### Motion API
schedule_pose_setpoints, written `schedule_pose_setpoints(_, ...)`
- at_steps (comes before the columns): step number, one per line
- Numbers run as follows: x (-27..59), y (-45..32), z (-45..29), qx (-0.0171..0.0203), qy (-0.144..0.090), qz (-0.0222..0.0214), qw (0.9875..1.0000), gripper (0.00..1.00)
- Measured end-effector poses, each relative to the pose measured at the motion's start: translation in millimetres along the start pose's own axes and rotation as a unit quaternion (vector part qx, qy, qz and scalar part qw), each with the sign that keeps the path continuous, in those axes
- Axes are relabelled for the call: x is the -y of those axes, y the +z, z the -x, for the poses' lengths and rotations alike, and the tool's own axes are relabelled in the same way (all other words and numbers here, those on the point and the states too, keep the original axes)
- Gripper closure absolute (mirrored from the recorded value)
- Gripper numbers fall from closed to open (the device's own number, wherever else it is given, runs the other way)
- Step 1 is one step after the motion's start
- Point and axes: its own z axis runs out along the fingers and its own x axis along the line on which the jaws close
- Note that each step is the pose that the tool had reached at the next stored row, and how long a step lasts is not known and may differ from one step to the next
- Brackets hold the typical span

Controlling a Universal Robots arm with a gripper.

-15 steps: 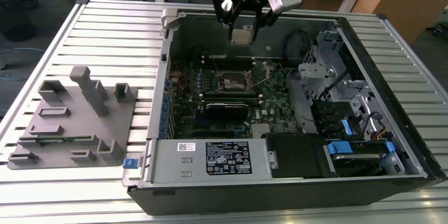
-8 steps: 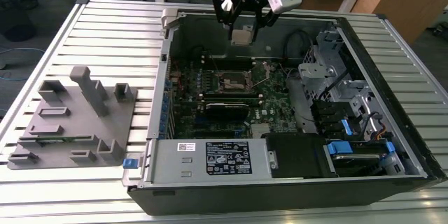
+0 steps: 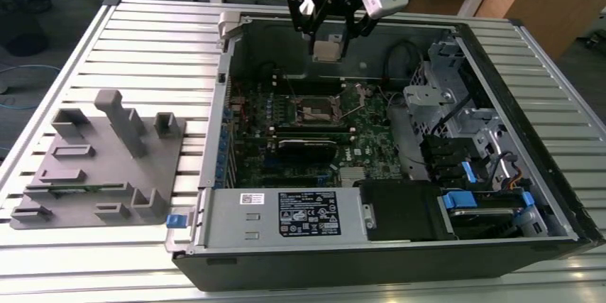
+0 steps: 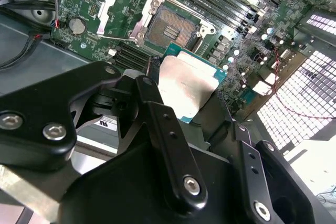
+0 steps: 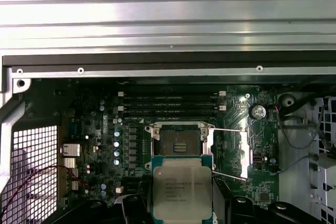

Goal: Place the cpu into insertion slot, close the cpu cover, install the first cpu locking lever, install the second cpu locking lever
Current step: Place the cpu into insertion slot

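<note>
gripper (image 3: 331, 39): black fingers clamped on opposite edges of the cpu (image 5: 182, 195), high over the open computer case (image 3: 218, 104)
cpu: square, dull silver lid on a green-edged board, rows of dark print across it; in the air, apart from the insertion slot (image 5: 179, 142)
insertion slot: dark centre, silvery rim, uncovered
cpu cover (image 5: 244, 153): thin metal frame, swung open beside the slot
power supply (image 3: 251, 222): white printed sticker
table (image 3: 142, 47): ribbed aluminium slats

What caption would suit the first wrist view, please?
Gripper holds the cpu near the empty insertion slot, cpu cover open.
</note>
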Motion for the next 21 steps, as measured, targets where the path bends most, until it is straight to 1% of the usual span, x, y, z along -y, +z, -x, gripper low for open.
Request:
schedule_pose_setpoints(10, 0.1, 1.6, 0.0, 0.0000, 0.000, -0.0021, 1.0000, 0.46)
schedule_pose_setpoints(18, 0.2, 3.0, 0.1, 0.0001, 0.000, -0.0048, 1.0000, 0.46)
schedule_pose_setpoints(21, 0.2, 3.3, 0.1, 0.0001, 0.000, -0.0048, 1.0000, 0.46)
